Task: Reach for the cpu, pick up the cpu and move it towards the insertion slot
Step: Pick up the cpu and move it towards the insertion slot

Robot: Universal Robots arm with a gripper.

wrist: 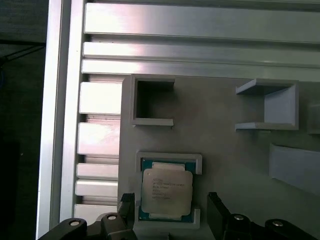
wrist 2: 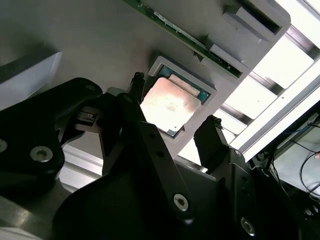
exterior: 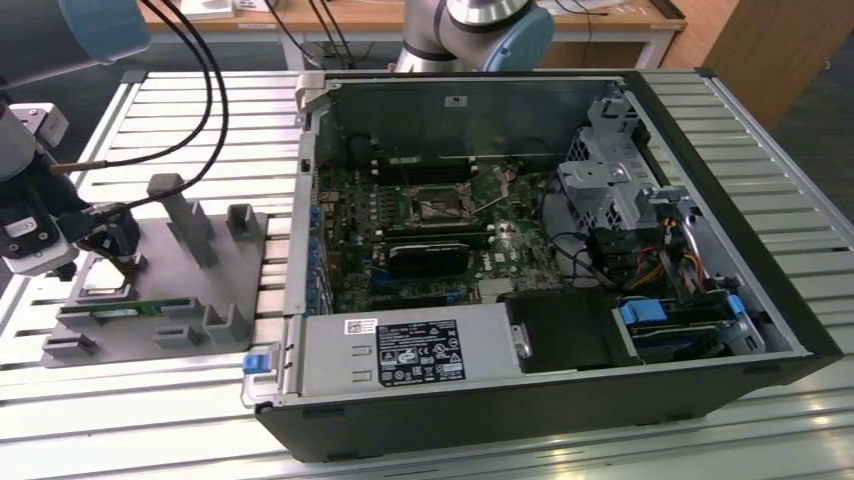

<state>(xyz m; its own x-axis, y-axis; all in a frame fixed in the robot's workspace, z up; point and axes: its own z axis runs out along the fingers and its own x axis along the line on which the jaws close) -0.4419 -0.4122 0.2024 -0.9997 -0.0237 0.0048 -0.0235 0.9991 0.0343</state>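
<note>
So the gripper point(wrist: 169, 200) is spread wide open with nothing in it, a finger on either side of the cpu point(wrist: 166, 192), which sits flat in its little pocket on the grey fixture plate point(wrist: 225, 165), while the insertion slot point(exterior: 438, 208) is well apart from that plate, inside the open PC case point(exterior: 534, 420).

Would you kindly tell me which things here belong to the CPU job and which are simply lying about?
Job: silvery square cpu chip in its grey holder; black-framed square insertion slot; open black hand straddling the chip.
Lying about: narrow green memory stick; long black rectangular card; silver labelled power supply box.
</note>
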